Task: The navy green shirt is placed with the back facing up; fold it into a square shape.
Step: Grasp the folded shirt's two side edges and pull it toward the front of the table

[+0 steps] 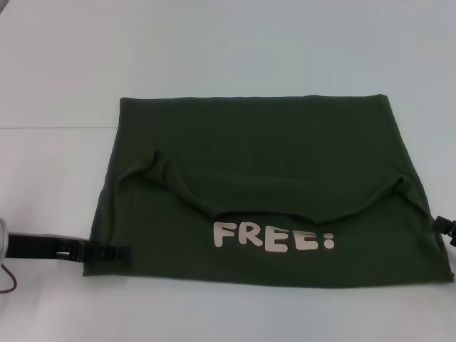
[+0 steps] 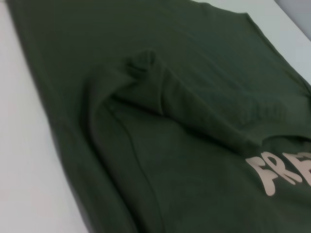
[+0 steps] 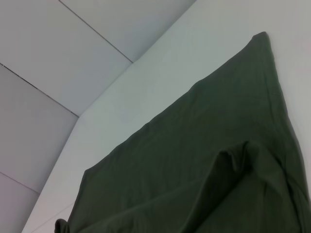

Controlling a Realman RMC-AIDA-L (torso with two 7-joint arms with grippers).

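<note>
So the navy green shirt (image 1: 263,153) is lying flat on a plain white worktop (image 1: 57,71), taking up most of the middle and right of the head view. It's already folded over once: the far part lies smooth, and a curved fold edge runs across the middle with a pale "FREE:" print (image 1: 274,237) showing just under it, toward 6 o'clock. There are little puckered bumps of cloth at about 9 and 3 o'clock along that fold. The left tool (image 1: 107,252) is down at roughly 8 o'clock, lying low on the worktop with its black tip right at the shirt's near-left corner, touching or over the cloth edge; can't tell if it's wide or narrow or actually pinching anything. The right tool (image 1: 444,228) only peeks in at about 4 o'clock against the shirt's right edge, and again I can't tell its state. The worktop has a faint seam line (image 1: 50,127) running off to the left. In the right wrist view, beyond the worktop, you can see pale grey wall panels (image 3: 73,48) with thin dark joints between them.
</note>
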